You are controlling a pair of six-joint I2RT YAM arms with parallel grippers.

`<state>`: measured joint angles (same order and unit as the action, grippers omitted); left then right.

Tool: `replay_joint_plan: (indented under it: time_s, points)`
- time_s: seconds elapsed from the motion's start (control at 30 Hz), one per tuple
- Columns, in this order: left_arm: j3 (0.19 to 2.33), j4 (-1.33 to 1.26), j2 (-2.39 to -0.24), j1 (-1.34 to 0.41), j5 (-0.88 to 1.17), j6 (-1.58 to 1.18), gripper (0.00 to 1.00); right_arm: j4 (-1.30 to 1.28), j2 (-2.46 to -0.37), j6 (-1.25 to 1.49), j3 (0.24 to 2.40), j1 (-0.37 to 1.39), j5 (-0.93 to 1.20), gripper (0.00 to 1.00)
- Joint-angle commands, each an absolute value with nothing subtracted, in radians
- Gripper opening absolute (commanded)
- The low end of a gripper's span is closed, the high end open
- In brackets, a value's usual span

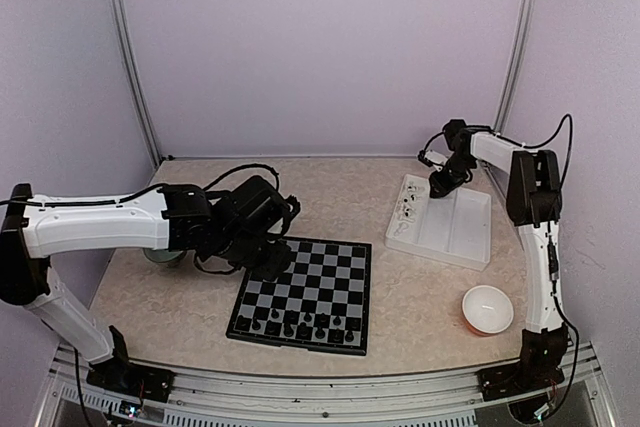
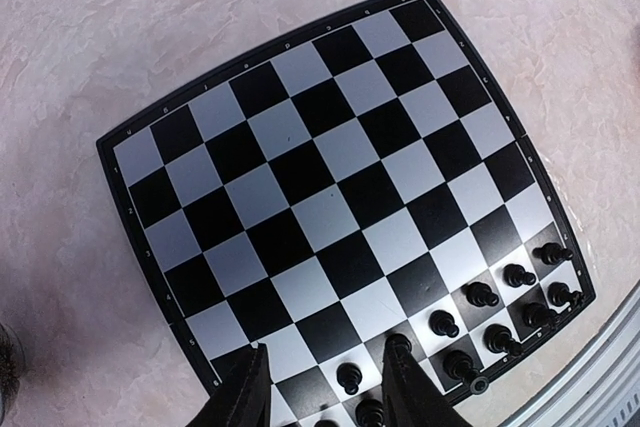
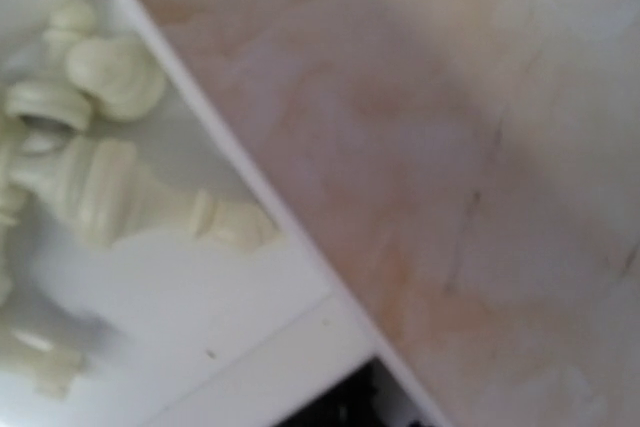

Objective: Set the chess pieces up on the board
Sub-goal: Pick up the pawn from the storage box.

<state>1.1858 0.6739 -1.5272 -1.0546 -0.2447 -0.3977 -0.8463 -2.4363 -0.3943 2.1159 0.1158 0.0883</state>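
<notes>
The board lies at the table's centre. Several black chess pieces stand in its two near rows. My left gripper hovers over the board's far-left part. In the left wrist view its fingers stand apart, open, with nothing held, above the board and the black pieces; one pawn stands on the board below the gap. My right gripper is at the white tray's far-left corner. Its wrist view is blurred and shows white pieces lying in the tray; its jaws are hidden.
A white bowl stands at the near right of the table. A greenish round thing peeks out under the left arm. Walls and metal posts close in the back and sides.
</notes>
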Motion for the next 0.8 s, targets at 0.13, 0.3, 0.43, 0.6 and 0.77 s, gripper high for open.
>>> replay_joint_plan:
  time_s: [0.13,0.3,0.43,0.6,0.77]
  points:
    - [1.175,0.643,-1.507,-1.052,-0.253,-0.407,0.39,-0.844,-2.514,-0.39,2.186,0.126,0.118,0.45]
    - [1.186,0.64,-1.524,-1.052,-0.244,-0.402,0.39,-0.846,-2.533,-0.42,2.172,0.127,0.18,0.39]
    - [1.195,0.633,-1.531,-1.053,-0.241,-0.4,0.39,-0.796,-2.496,-0.434,2.114,0.127,0.212,0.28]
    - [1.209,0.633,-1.549,-1.054,-0.235,-0.395,0.39,-0.794,-2.467,-0.438,2.099,0.127,0.231,0.19]
    - [1.208,0.627,-1.557,-1.058,-0.235,-0.392,0.39,-0.764,-2.408,-0.43,2.026,0.127,0.23,0.16]
